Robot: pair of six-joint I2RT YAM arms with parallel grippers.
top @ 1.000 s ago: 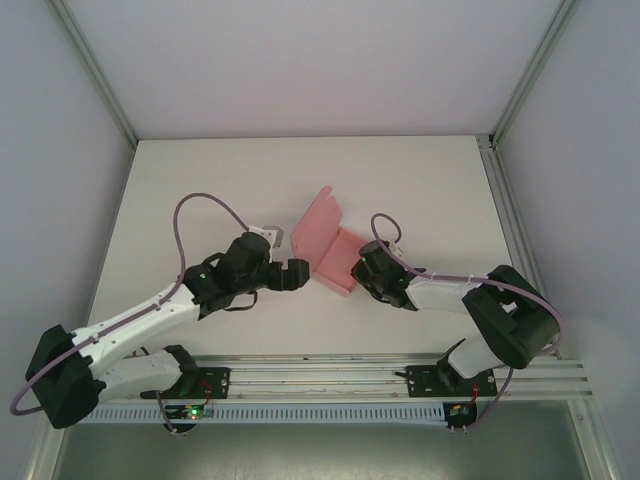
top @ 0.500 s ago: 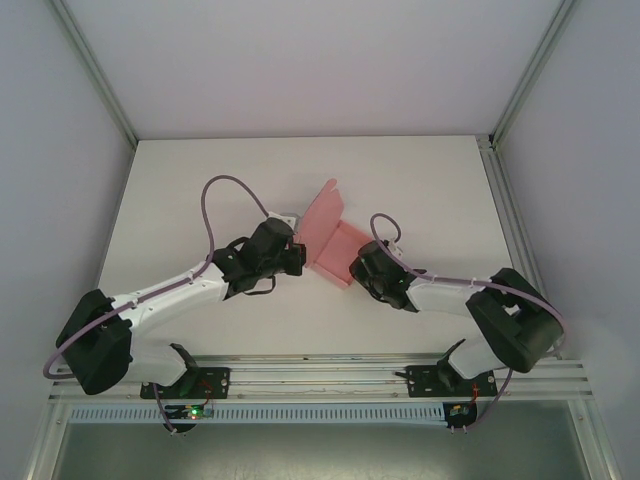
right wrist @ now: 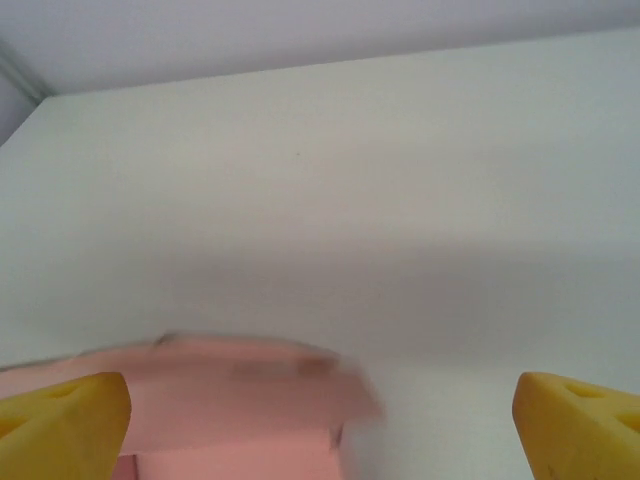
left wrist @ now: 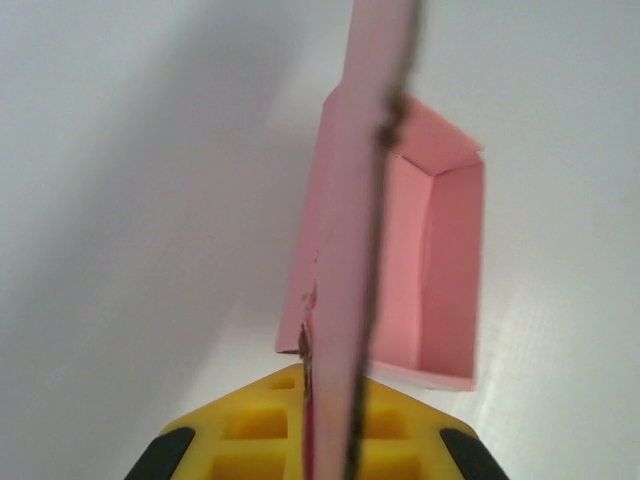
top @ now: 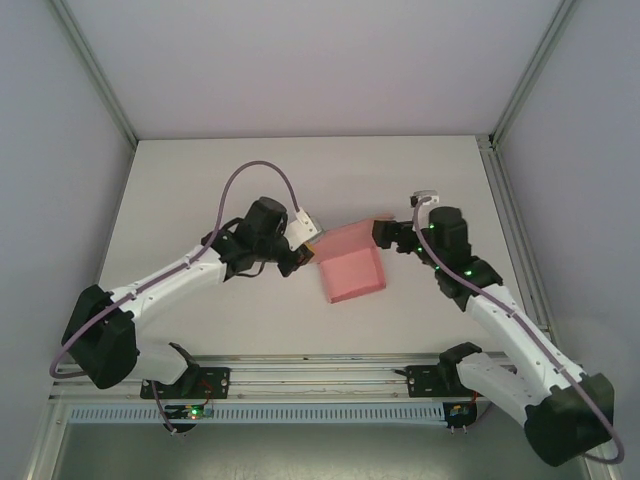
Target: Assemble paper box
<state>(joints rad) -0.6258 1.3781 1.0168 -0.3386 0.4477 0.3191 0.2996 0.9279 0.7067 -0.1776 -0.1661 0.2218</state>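
In the last second the lid (left wrist: 352,240) of the paper box (top: 352,270) has gone from standing open toward the far left to standing open along the tray's far side. My left hand (top: 308,248) did that: it has moved up along the box's left side and is clamped on the lid's edge, with the card seen edge-on between its yellow pads in the left wrist view. That view shows the tray's inside open beside the lid, so I judge the box to be still open, not yet closed. My right arm has swung out from the near side. Its right hand (top: 385,232) now sits at the box's far right corner, jaws spread wide and holding nothing, with the pink card just below and between the fingertips. The remaining work looks like pressing the lid down and tucking its front flap, which that free hand is placed to help with. The box lies mid-table (top: 200,180), between the two hands and well apart from every edge and from the frame posts, so there is open room all round. The tight spot is between the two hands themselves.
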